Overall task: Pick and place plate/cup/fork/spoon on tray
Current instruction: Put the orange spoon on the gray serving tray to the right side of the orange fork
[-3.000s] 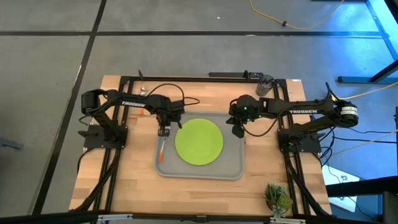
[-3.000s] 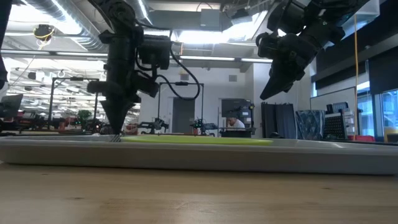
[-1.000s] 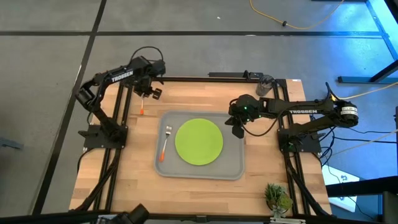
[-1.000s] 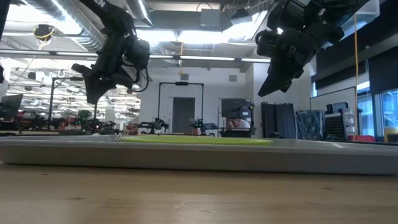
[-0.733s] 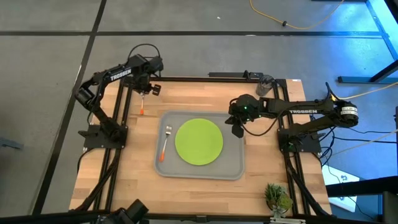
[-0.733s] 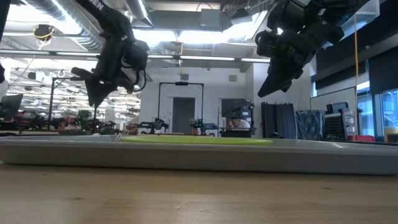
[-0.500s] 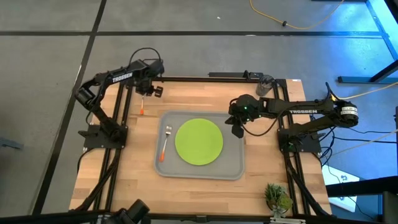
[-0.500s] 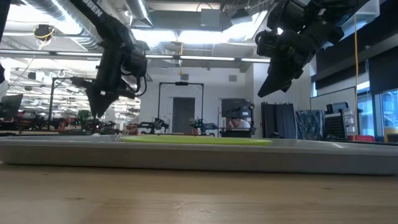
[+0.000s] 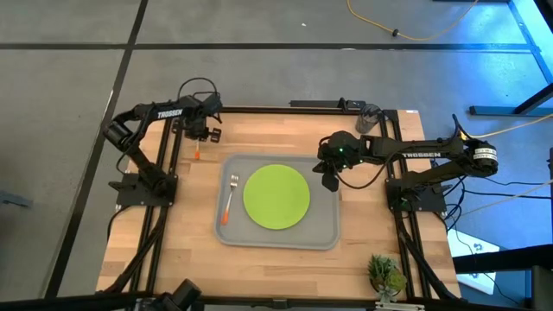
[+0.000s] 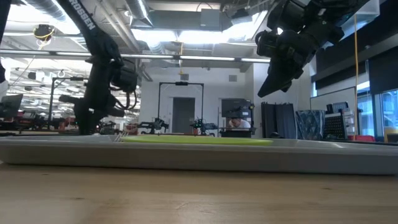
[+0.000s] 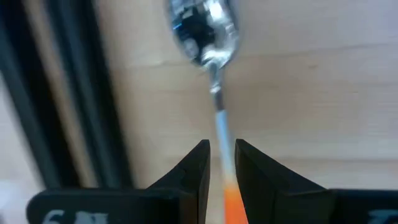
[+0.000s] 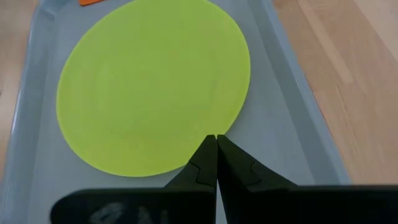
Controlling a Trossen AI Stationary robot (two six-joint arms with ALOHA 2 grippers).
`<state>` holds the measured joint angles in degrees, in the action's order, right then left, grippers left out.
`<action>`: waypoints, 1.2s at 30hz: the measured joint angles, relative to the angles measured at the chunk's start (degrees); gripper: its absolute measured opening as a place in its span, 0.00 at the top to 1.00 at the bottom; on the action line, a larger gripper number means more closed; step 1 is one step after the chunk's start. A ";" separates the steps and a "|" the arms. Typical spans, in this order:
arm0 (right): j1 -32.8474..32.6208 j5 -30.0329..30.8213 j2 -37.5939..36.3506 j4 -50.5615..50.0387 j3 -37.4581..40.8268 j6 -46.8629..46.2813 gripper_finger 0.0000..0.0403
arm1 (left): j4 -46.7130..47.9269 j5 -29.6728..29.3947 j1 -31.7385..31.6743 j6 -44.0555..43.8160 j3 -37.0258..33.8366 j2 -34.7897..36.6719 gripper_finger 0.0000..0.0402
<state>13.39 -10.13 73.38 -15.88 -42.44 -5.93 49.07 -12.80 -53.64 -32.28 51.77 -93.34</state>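
The spoon [image 11: 214, 74] lies flat on the wood at the table's far left, with its orange handle [image 9: 198, 154] pointing toward the near edge. My left gripper [image 11: 222, 144] points down over it, slightly open. One finger stands on each side of the thin stem, and no touch shows. The lime-green plate [image 9: 276, 197] and the fork [image 9: 229, 199] lie on the grey tray [image 9: 324, 235]. My right gripper [image 9: 331, 180] hangs shut and empty above the tray's right rim. The dark cup [image 9: 371, 115] stands at the far edge.
Black frame rails [image 9: 171, 138] run close beside the spoon on its left. A small potted plant [image 9: 385, 275] stands at the near right corner. Bare wood lies between the spoon and the tray's left rim [image 9: 218, 207].
My left gripper has gone across toward the table's far left, from low by the fork on the tray to close over the spoon. It has tipped to point more straight down. The right arm, plate and fork have kept still.
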 joint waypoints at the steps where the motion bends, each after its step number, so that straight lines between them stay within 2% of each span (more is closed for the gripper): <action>1: 0.00 0.00 0.00 0.00 0.00 0.00 0.99 | -1.45 0.07 -0.11 0.48 -0.63 0.00 0.83; 7: 0.00 0.01 0.00 0.00 0.00 -0.02 0.99 | -6.63 -0.72 -0.08 1.35 -2.18 0.00 0.83; 26: 0.00 0.14 0.00 0.00 0.00 -1.51 0.99 | -7.47 -6.38 -0.11 1.06 -2.23 -0.96 0.83; 36: 0.00 0.11 0.00 0.00 0.00 -1.52 0.99 | -7.60 -3.52 0.04 2.14 -2.23 -0.96 0.83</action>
<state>13.39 -10.02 73.38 -15.88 -42.44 -7.45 41.47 -16.32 -53.60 -30.14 49.54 -94.30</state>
